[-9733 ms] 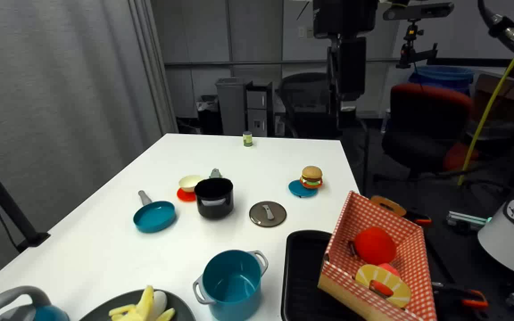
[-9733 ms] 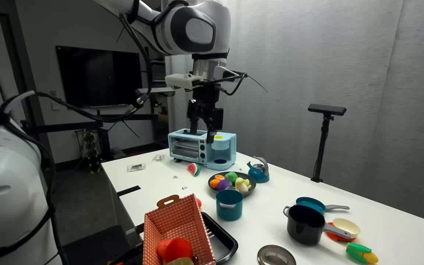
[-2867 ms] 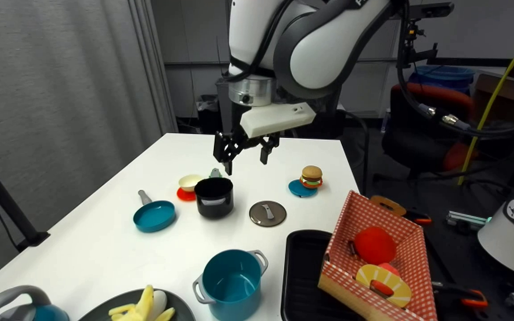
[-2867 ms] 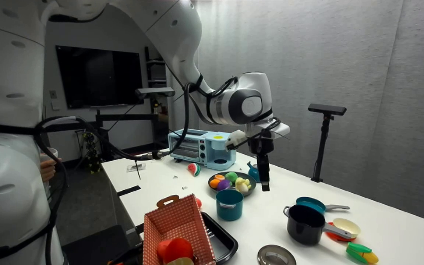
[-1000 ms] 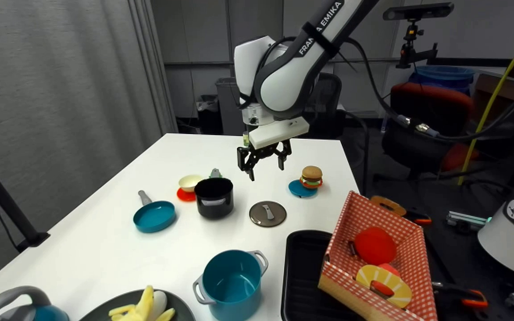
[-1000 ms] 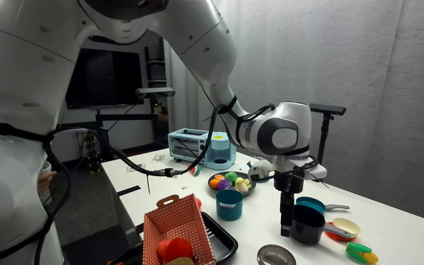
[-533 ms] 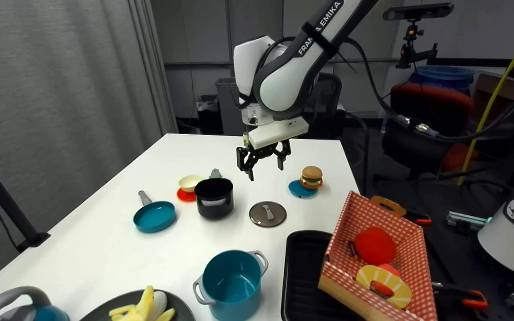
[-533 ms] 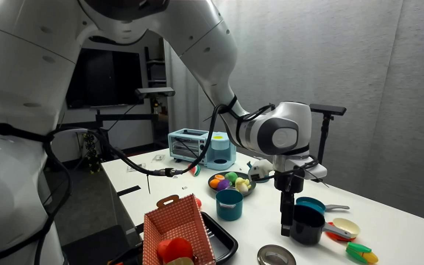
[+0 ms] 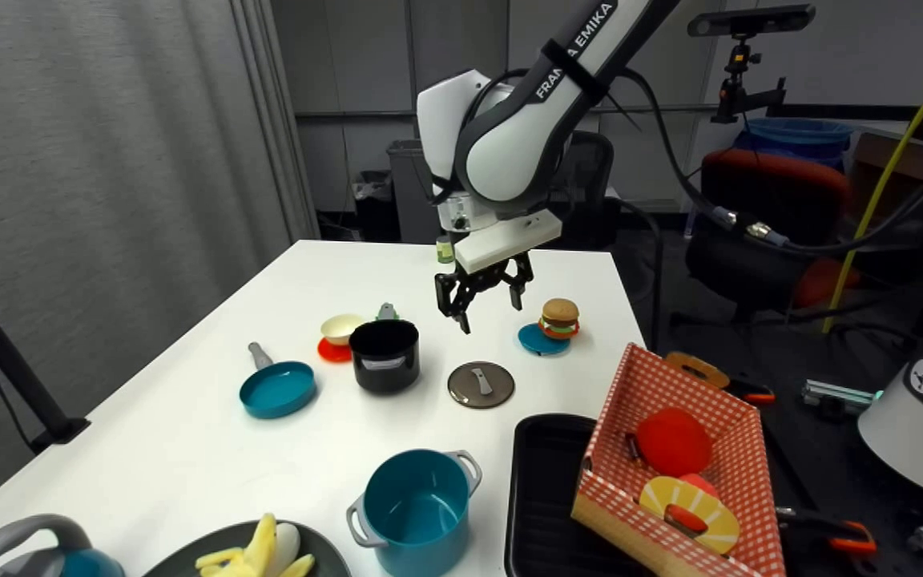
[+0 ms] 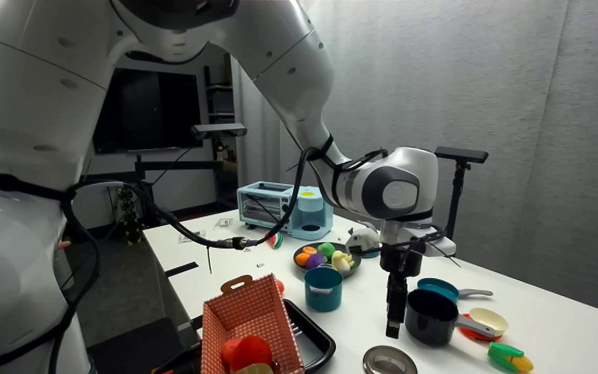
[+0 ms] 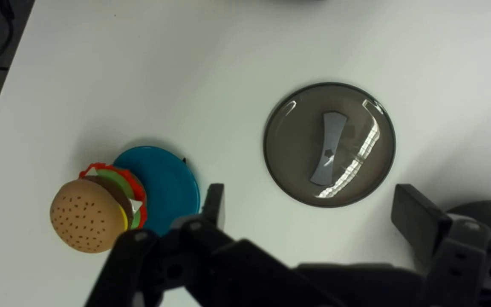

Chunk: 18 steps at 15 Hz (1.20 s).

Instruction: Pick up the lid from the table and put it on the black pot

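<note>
Gripper [image 9: 491, 316] shifted slightly away from the black pot [image 9: 384, 361] toward the lid [image 9: 469, 393], which lay flat on the table [image 9: 213, 473] nearby; we had fingers [image 11: 418, 217] spread wide. Arm label [image 9: 588, 30] read "FRAN… EMIKA".

Arm [image 10: 294, 83]: glossy white; dark-grey joint cover [image 10: 376, 193]; white EMIKA lettering [image 9: 594, 26]; black straps [image 9: 576, 72]; black cable [image 9: 830, 249], silver connectors [image 9: 724, 215]; end effector [image 9: 490, 316] black.

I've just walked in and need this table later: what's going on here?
A white robot arm has its black hand open and empty above the white table. On it lies the round glossy grey lid, untouched. Beside that, the deep black cylindrical pot stands uncovered. Picking up the lid to cover the pot seems likely next.
</note>
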### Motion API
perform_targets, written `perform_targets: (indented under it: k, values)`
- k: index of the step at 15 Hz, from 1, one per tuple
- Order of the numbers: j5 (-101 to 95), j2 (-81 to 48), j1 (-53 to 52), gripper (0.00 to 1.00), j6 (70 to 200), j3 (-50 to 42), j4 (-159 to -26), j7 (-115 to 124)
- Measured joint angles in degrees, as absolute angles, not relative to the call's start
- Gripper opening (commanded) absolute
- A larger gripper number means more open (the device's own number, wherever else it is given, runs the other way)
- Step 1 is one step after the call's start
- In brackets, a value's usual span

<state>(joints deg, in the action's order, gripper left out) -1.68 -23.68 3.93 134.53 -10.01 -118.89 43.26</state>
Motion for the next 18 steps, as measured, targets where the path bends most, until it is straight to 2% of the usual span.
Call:
perform_targets:
  k: [9,14,18]
  values:
    - [-1.5,-23.7,3.9,1.0,131.3,-9.7,-118.8,35.6]
    - [2.0,-33.7,6.6,1.0,131.4,-9.5,-110.4,28.2]
    - [2.0,-35.2,6.6,1.0,131.4,-9.2,-108.8,28.1]
